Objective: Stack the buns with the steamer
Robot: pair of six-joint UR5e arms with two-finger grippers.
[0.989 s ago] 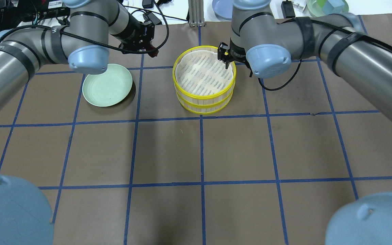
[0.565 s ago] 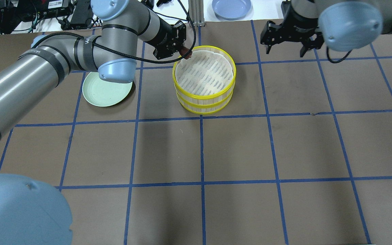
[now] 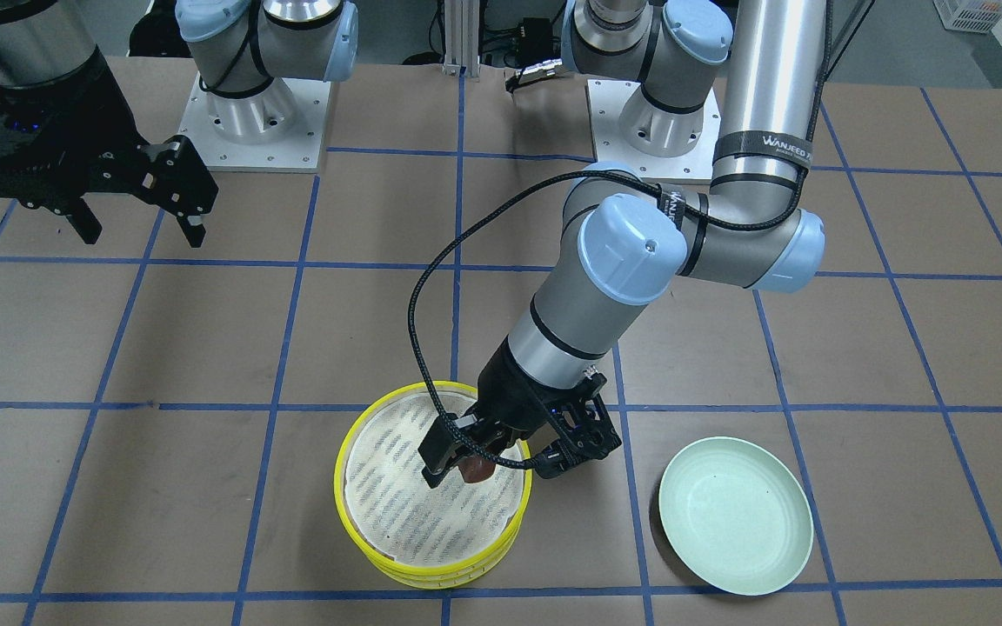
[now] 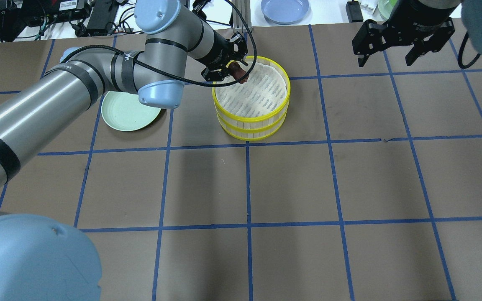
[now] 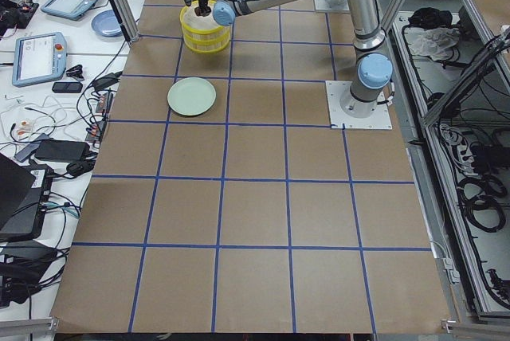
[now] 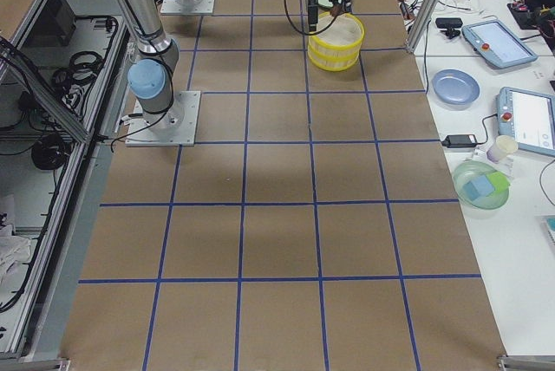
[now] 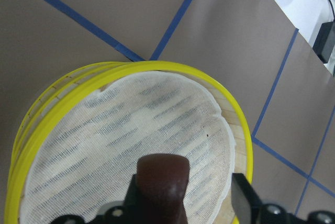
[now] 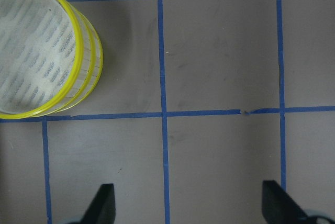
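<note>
The steamer is two yellow-rimmed tiers (image 4: 250, 122) stacked one on the other at the far middle of the table, and the top tier's mesh floor is bare. It also shows in the front-facing view (image 3: 346, 513), the left wrist view (image 7: 157, 68) and the right wrist view (image 8: 78, 80). My left gripper (image 4: 237, 73) is opening around the dark reddish-brown bun (image 4: 238, 71) and lets it go over the top tier just inside its far-left rim; the bun also shows in the front-facing view (image 3: 474, 470) and the left wrist view (image 7: 162, 179). My right gripper (image 4: 385, 62) is open and empty, raised to the right of the steamer. The cream-white bun is out of view.
An empty pale green plate (image 4: 124, 113) lies left of the steamer, partly under my left arm. A blue plate (image 4: 285, 9) and cables lie on the white bench beyond the table's far edge. Blue tape lines grid the brown table.
My left gripper has carried the dark bun rightward from beyond the green plate to over the steamer's top tier. My right gripper has drawn back from the steamer's rim, up and to the right.
</note>
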